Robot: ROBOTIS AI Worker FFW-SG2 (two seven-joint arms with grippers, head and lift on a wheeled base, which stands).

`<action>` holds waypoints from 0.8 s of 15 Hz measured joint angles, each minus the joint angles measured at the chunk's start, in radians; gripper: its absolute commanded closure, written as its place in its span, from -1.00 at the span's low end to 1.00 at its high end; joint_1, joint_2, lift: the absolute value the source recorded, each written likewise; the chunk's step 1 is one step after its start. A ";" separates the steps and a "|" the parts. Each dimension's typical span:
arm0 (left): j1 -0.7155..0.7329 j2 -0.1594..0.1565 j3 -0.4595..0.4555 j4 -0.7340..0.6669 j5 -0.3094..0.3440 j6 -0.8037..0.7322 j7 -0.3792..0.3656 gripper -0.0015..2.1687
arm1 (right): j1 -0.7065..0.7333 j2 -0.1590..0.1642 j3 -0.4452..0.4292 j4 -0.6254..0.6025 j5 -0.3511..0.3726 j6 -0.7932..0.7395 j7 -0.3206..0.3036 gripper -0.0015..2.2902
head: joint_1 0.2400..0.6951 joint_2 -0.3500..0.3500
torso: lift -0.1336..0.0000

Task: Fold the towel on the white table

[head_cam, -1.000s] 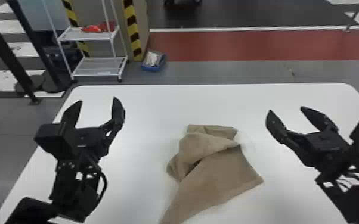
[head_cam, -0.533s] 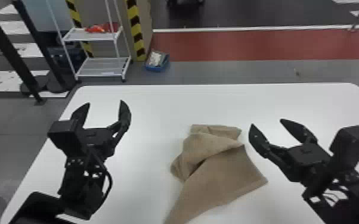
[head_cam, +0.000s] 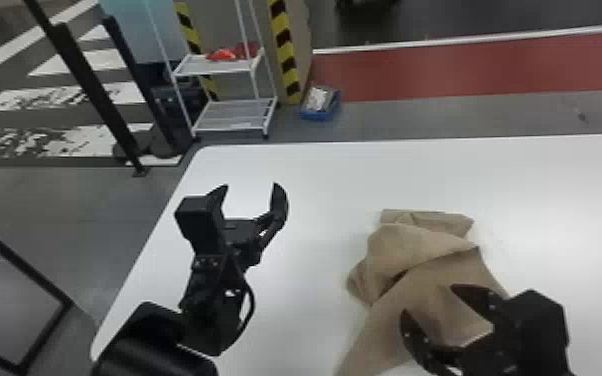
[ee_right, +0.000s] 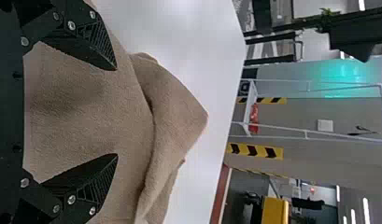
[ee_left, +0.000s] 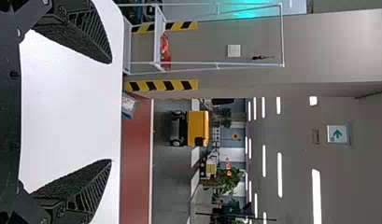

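- Right end effector (head_cam: 430, 300): over the towel's near part, fingers spread, nothing between them gripped.
- Towel (head_cam: 425, 245): tan, rumpled, lying on the white worktop (head_cam: 315, 190), its far part folded over itself.
- Left end effector (head_cam: 251, 185): left of the towel, above the worktop, fingers spread and empty.
- Blue bin (head_cam: 319, 116): beyond the towel, on the floor.
- White rack (head_cam: 217, 67): beyond the towel, to its left.

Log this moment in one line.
right gripper: open over towel | left gripper: open above white table | towel: rumpled, partly overlapping itself, ungripped
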 measured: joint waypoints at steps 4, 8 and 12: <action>0.003 -0.001 0.001 0.006 -0.003 -0.002 -0.010 -0.87 | 0.027 -0.030 0.074 -0.016 0.034 0.035 0.005 -0.75 | 1.00 0.93 | -0.80; 0.007 -0.002 0.001 0.009 -0.004 -0.002 -0.022 -0.87 | -0.012 -0.029 0.109 0.007 0.036 0.117 0.006 -0.59 | 1.00 0.96 | -0.80; 0.010 -0.002 0.002 0.009 -0.004 -0.002 -0.025 -0.87 | -0.085 -0.011 0.131 0.043 0.042 0.239 0.020 0.48 | 1.00 0.94 | -0.80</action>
